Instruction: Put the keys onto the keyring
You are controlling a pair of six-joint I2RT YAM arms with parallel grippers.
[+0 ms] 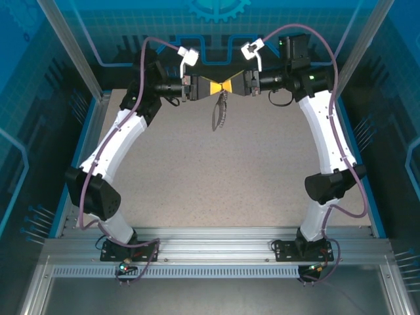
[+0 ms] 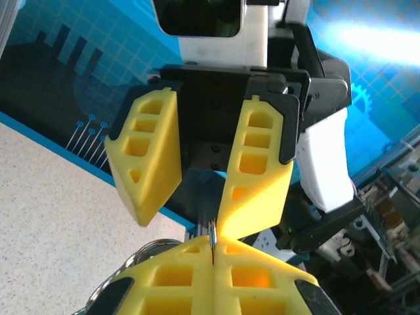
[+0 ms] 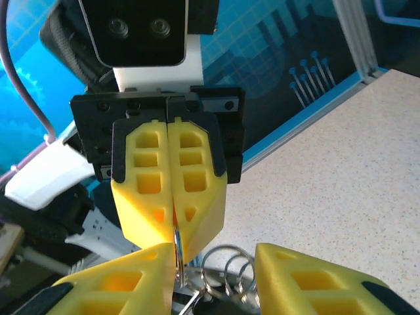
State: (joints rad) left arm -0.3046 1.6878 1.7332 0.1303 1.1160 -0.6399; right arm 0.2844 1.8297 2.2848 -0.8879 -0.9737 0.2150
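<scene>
Left gripper (image 2: 213, 243), nearest the lens, has its yellow jaws pressed together, pinching a thin metal ring of the keyring (image 1: 221, 110). The keyring hangs below them over the far end of the table (image 1: 230, 190). Facing it, the right gripper (image 2: 186, 220) has its jaws spread and holds nothing. The step looks like a regrip. Next, the right gripper probably has to close on the loop. The keys are too small to pick out.

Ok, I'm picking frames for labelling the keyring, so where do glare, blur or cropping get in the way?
Top external: evenly lit, sharp, but the keyring is tiny. Left wrist: glare washes out the upper-right backdrop; the left gripper hides most of the keyring. Right wrist: no glare, its rings fairly crisp but cropped at the bottom edge.
</scene>
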